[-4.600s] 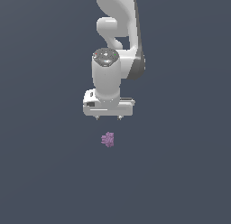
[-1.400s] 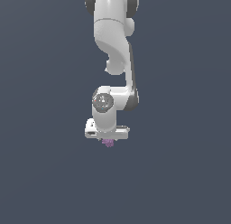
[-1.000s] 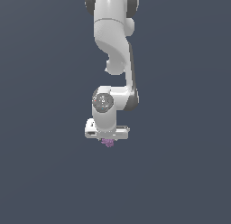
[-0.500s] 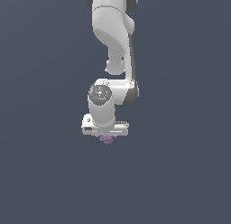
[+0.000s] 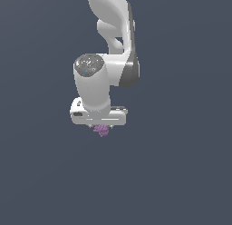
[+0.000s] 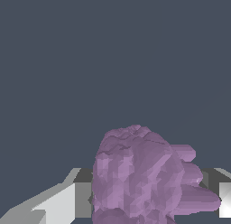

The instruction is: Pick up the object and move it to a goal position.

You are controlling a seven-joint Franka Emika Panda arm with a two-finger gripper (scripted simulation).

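Observation:
The object [image 5: 101,129], a small purple bumpy cluster, hangs just under the white hand of the arm in the exterior view. My gripper [image 5: 100,128] is shut on it; the hand's body hides most of the fingers. In the wrist view the object [image 6: 140,178] fills the space between the two fingers [image 6: 67,203], pressed on both sides. It appears lifted off the dark grey floor [image 5: 181,174], though no shadow shows how high.
The white arm [image 5: 113,33] rises above the hand towards the top of the exterior view. Around it lies only a flat dark grey surface. No goal marker is visible.
Earlier the gripper hung open above the object on the floor. It then came down and shut on it. Over the last second the hand has moved up and towards the exterior view's left with the object.

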